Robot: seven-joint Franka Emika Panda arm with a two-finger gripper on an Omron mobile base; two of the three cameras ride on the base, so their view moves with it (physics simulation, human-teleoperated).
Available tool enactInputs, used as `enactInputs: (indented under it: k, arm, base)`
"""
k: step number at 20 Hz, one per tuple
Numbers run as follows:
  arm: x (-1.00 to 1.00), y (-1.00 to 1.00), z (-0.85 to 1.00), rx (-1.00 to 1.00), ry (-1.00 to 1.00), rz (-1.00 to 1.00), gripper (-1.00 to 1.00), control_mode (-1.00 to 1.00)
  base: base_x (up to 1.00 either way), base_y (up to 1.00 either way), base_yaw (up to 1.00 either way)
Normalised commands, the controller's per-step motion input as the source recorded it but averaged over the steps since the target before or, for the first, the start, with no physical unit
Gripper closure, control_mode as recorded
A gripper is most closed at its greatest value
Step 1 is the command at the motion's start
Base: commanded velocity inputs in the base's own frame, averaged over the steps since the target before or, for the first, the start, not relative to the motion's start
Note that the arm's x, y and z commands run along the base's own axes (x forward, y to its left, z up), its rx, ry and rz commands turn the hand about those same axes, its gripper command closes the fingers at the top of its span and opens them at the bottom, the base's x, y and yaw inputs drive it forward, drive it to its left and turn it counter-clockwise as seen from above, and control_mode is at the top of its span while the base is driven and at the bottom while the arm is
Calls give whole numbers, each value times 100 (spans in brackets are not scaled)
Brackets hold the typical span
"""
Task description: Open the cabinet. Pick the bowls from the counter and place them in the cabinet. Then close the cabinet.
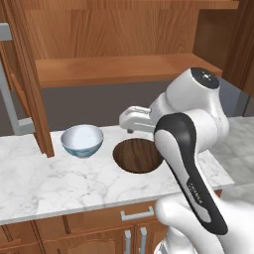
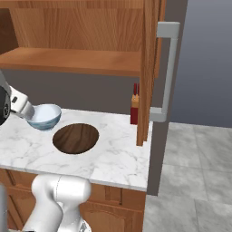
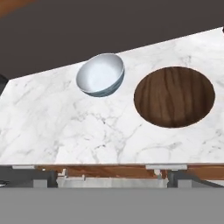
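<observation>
The cabinet stands open, with its bare shelf (image 1: 124, 69) above the counter (image 1: 59, 183). Its left door (image 1: 30, 74) and right door (image 2: 147, 68) are swung out, grey bar handles facing outward. The white bowl with pale blue outside (image 1: 82, 140) (image 2: 44, 115) (image 3: 100, 75) sits upright on the marble. Right beside it is the wide dark wooden bowl (image 1: 139, 155) (image 2: 75, 138) (image 3: 174, 96). My gripper (image 1: 131, 123) (image 3: 112, 177) hovers above the counter near both bowls. It is open, the dark fingertips (image 3: 177, 177) wide apart with nothing between them.
A red knife block (image 2: 134, 106) stands at the back of the counter, just behind the open right door. The door's lower edge hangs over the counter's right end. Drawers with short handles (image 1: 136, 214) lie below the thick marble edge. Grey floor tiles (image 2: 195, 181) lie to the right.
</observation>
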Motion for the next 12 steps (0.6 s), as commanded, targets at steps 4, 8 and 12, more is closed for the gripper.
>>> enactInputs:
  k: [4, 8, 12]
  arm:
    - [18, -50, -41, -12, 0, -1, -100, -100]
    - [21, -73, -42, -10, 0, -6, -100, -100]
    - [10, -72, -48, -8, 0, -8, -100, -100]
  base:
    - [0, 0, 0]
    - [0, 0, 0]
    - [0, 0, 0]
